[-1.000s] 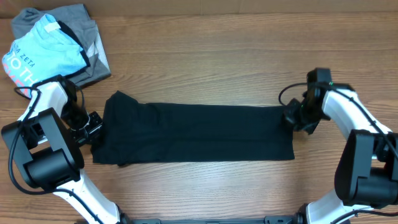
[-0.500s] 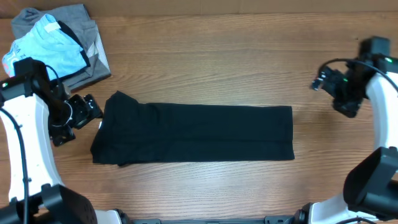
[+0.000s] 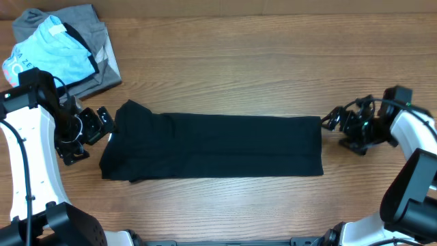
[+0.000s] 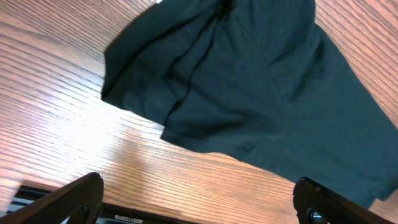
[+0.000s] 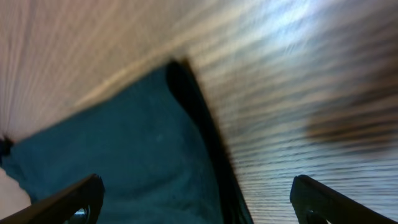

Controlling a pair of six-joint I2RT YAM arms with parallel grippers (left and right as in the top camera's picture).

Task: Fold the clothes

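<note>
The clothes (image 3: 218, 147), a black T-shirt, lie folded into a long flat strip across the middle of the wooden table. My left gripper (image 3: 95, 134) is at the strip's left end, open and holding nothing. In the left wrist view the clothes (image 4: 249, 81) lie ahead of the gripper (image 4: 199, 202), with bare wood between its wide-spread fingers. My right gripper (image 3: 340, 130) is just off the strip's right end, open. In the blurred right wrist view the edge of the clothes (image 5: 124, 155) runs between the gripper's (image 5: 199, 199) spread fingers.
A light blue printed shirt (image 3: 51, 58) lies on a grey garment (image 3: 95, 34) at the table's back left corner, close behind my left arm. Bare wood (image 3: 239, 68) stretches behind and in front of the strip.
Both grippers have opened and let go of the strip's ends. The left one rose, and the right one swung outward, then came back toward its end, lower and closer. The clothes have not moved.
</note>
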